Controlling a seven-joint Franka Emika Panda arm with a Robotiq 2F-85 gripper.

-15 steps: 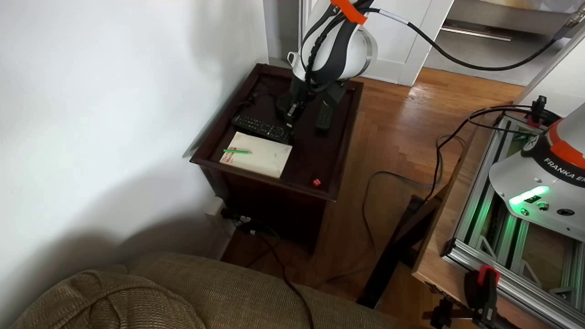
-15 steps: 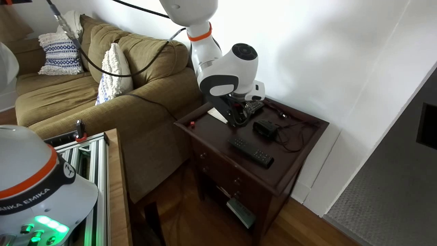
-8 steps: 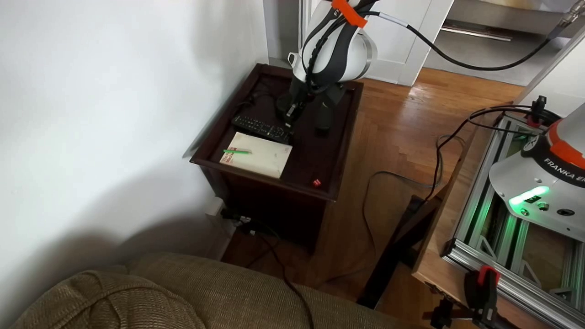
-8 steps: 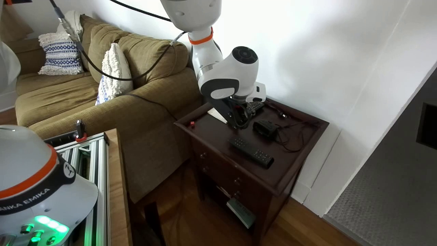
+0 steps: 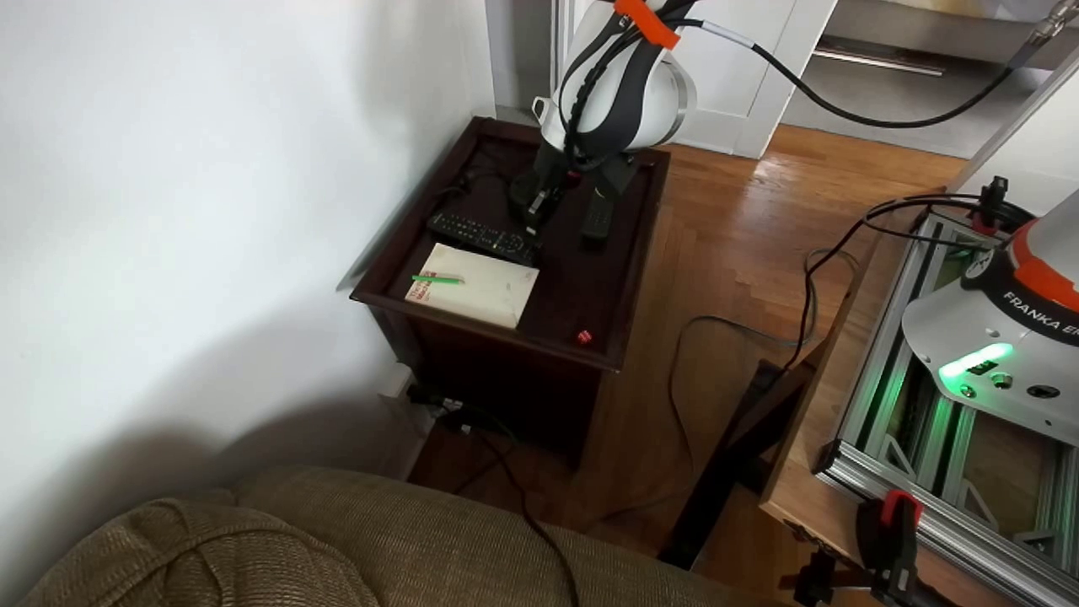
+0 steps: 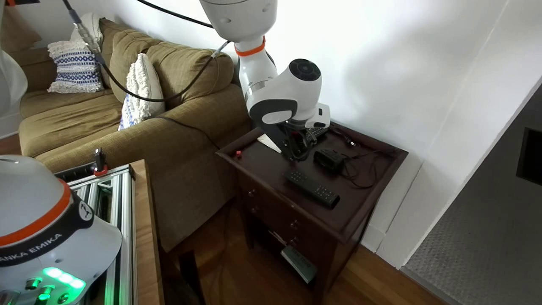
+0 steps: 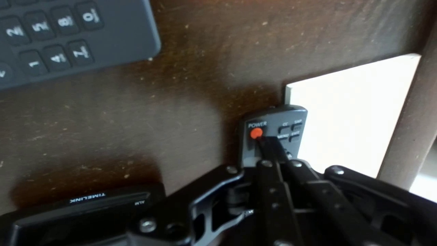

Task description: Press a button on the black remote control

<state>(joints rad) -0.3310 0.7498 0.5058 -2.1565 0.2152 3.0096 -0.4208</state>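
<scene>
A black remote (image 5: 480, 236) with a red POWER button (image 7: 256, 133) lies on a dark wooden nightstand (image 5: 582, 295), beside a white book. It also shows in the wrist view (image 7: 269, 121) and, partly behind the arm, in an exterior view (image 6: 317, 133). My gripper (image 7: 269, 140) is shut and empty, pointing down at this remote's end. It also shows in an exterior view (image 5: 534, 228). Its fingertips cover the lower edge of the red button; I cannot tell whether they touch it. A second black remote (image 6: 312, 188) lies nearer the drawer side, at the wrist view's upper left (image 7: 116, 34).
A black clock (image 6: 329, 159) with cables stands close to the gripper. The white book (image 5: 497, 295) carries a green pencil (image 5: 437, 279). A red die (image 5: 584, 337) sits near a corner. A wall (image 6: 381, 84) borders the nightstand, and a couch (image 6: 203, 106) stands beside it.
The arm has shifted slightly over the nightstand, mostly in the earlier half second. The gripper stays over the same end of the remote. The remotes, book and clock have not moved.
</scene>
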